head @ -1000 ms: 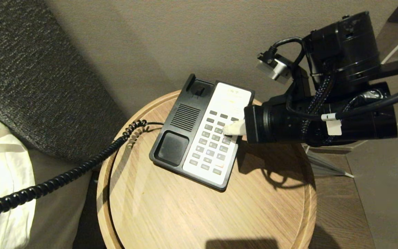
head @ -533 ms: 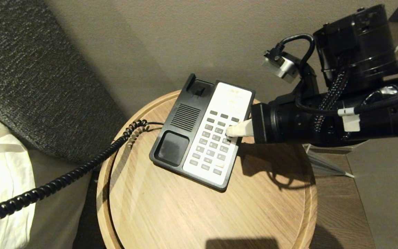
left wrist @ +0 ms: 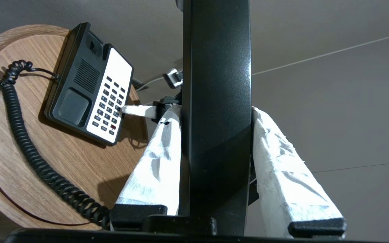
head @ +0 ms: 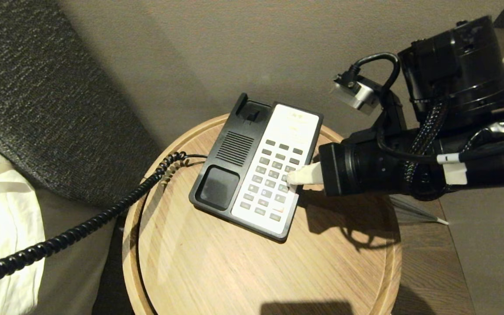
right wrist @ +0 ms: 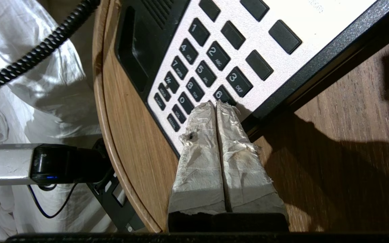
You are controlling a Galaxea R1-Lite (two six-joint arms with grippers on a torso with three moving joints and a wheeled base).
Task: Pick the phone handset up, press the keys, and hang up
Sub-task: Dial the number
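The phone handset (left wrist: pixel 216 84), a glossy black bar, stands between the white-wrapped fingers (left wrist: pixel 157 162) of my left gripper (left wrist: pixel 216 111), which is shut on it, away from the table and outside the head view. Its black coiled cord (head: pixel 81 225) runs from the phone base (head: pixel 217 188) off the table's left side. The base lies on the round wooden table (head: pixel 256 271) with its cradle empty. My right gripper (head: pixel 290 177) is shut, and its tips (right wrist: pixel 216 105) rest on the keys (right wrist: pixel 201 72) in the right column, just below the 6.
A grey upholstered headboard (head: pixel 37 87) and white bedding (head: pixel 2 218) lie to the left of the table. The wall rises right behind the phone. A silver and black device (right wrist: pixel 29 163) hangs beside the table's edge. Bare wood spreads in front of the base.
My right gripper has slid about one key row toward the near end of the keypad, staying shut. The phone base and cord have not moved.
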